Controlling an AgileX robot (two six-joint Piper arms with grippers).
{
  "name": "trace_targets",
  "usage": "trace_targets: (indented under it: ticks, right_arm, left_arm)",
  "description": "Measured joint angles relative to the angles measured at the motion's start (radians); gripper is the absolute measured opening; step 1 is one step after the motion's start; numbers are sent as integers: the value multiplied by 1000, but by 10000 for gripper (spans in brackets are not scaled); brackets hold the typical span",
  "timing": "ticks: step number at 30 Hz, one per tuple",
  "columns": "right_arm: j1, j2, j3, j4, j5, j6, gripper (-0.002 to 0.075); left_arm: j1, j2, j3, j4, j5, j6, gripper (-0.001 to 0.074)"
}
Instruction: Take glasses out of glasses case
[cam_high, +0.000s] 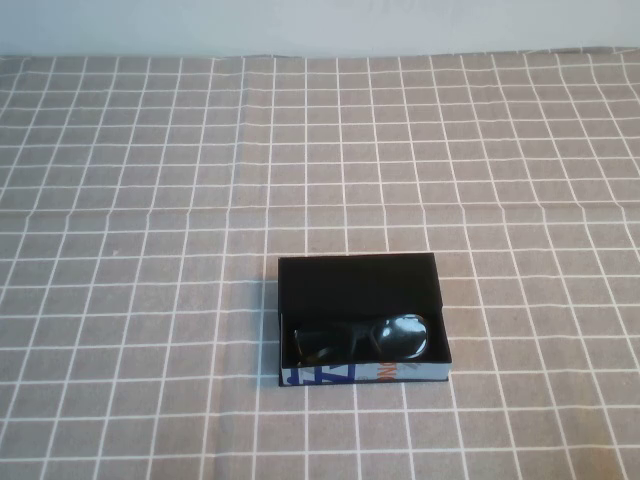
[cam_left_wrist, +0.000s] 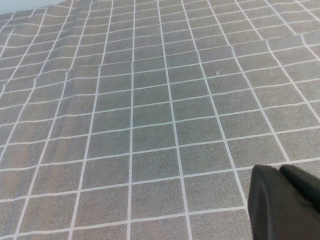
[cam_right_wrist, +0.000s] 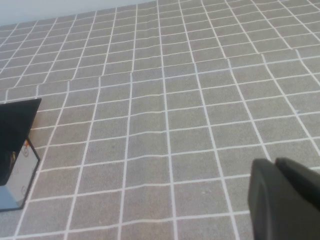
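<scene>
The glasses case (cam_high: 345, 285) lies open on the checked cloth, a little right of the middle and near the front. Its inside is black and its white front side (cam_high: 365, 374) bears blue and orange print. The black-framed glasses (cam_high: 362, 337) lie inside it, along the front wall. In the right wrist view a corner of the case (cam_right_wrist: 15, 150) shows at the picture's edge. My left gripper (cam_left_wrist: 282, 172) is shut and empty over bare cloth. My right gripper (cam_right_wrist: 275, 165) is shut and empty, apart from the case. Neither gripper shows in the high view.
A grey cloth with a white grid (cam_high: 150, 200) covers the whole table. A pale wall (cam_high: 320, 25) runs along the far edge. The cloth has a few soft folds.
</scene>
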Motion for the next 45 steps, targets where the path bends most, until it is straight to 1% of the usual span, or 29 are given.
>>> trace_targets:
  ticks: [21,25,34,36,39,41,43,45]
  right_arm:
    - [0,0,0,4,0,0,-18]
    - [0,0,0,52,0,0,-18]
    - [0,0,0,282,0,0,-18]
    - [0,0,0,393,0,0,-18]
    - [0,0,0,653,-4,2,-18]
    - [0,0,0,788,-12,4,-18]
    - [0,0,0,853,-24,4,-18]
    - [0,0,0,864,-25,4,-18]
  left_arm:
    - [0,0,0,0,0,0,-4]
    - [0,0,0,0,0,0,-4]
    - [0,0,0,0,0,0,-4]
    - [0,0,0,0,0,0,-4]
    - [0,0,0,0,0,0,-4]
    - [0,0,0,0,0,0,-4]
    - [0,0,0,0,0,0,-4]
    - [0,0,0,0,0,0,-4]
